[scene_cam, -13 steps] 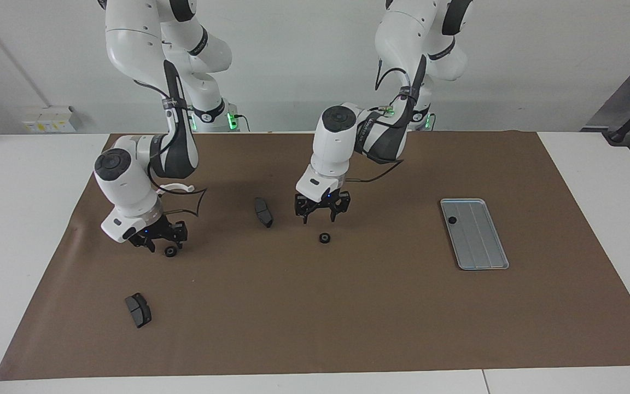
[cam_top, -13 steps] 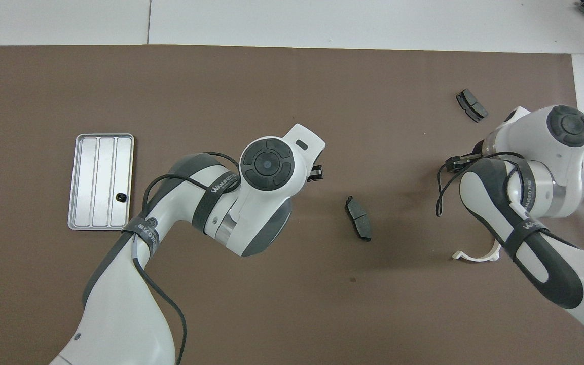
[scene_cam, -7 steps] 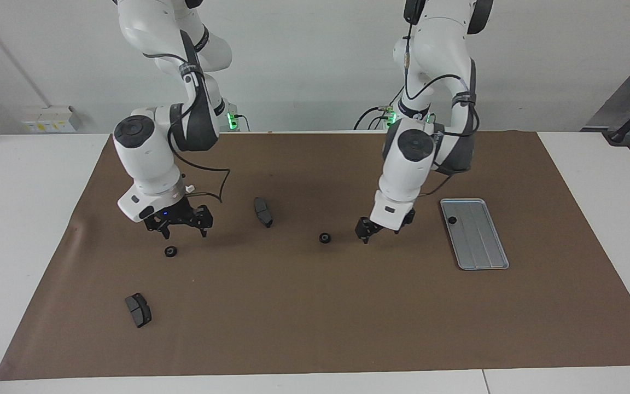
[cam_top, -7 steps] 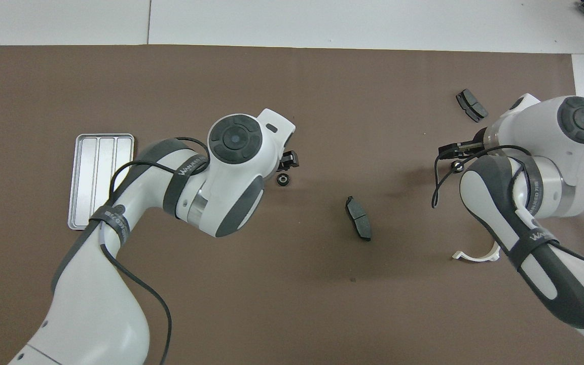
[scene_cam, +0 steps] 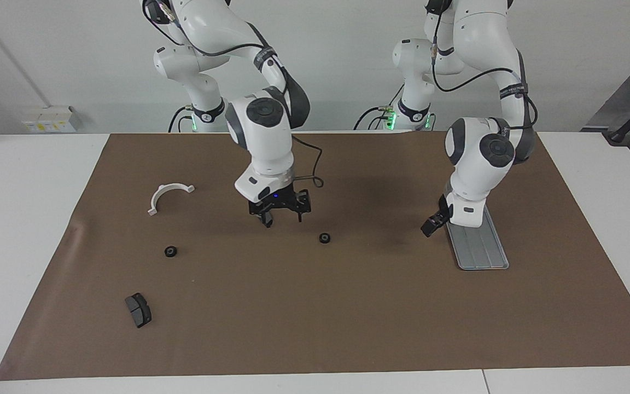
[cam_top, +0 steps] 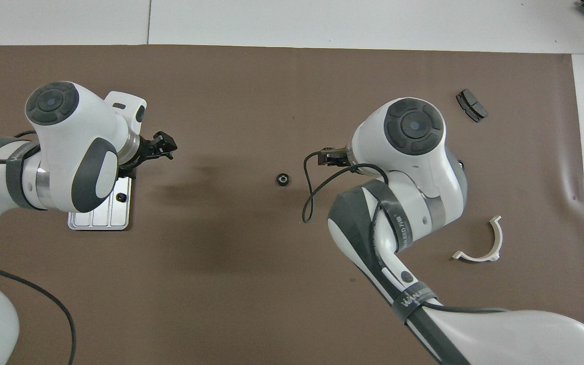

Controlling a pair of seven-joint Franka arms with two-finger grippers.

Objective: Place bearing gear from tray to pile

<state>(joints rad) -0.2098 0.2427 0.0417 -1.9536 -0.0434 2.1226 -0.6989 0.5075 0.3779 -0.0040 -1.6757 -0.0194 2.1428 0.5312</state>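
Both arms swung sideways; left gripper [scene_cam: 430, 227] at tray [scene_cam: 484, 257] edge, right gripper [scene_cam: 282, 214] midmat, jaws spread.

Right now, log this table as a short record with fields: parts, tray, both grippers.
tray: at left arm's end of mat; one bearing gear on it
loose bearing gears: one mid-mat; one toward right arm's end
white bracket: on mat, right arm's end
brake pad: on mat, farthest from robots
left gripper: open, beside the tray
right gripper: open, empty, above mat
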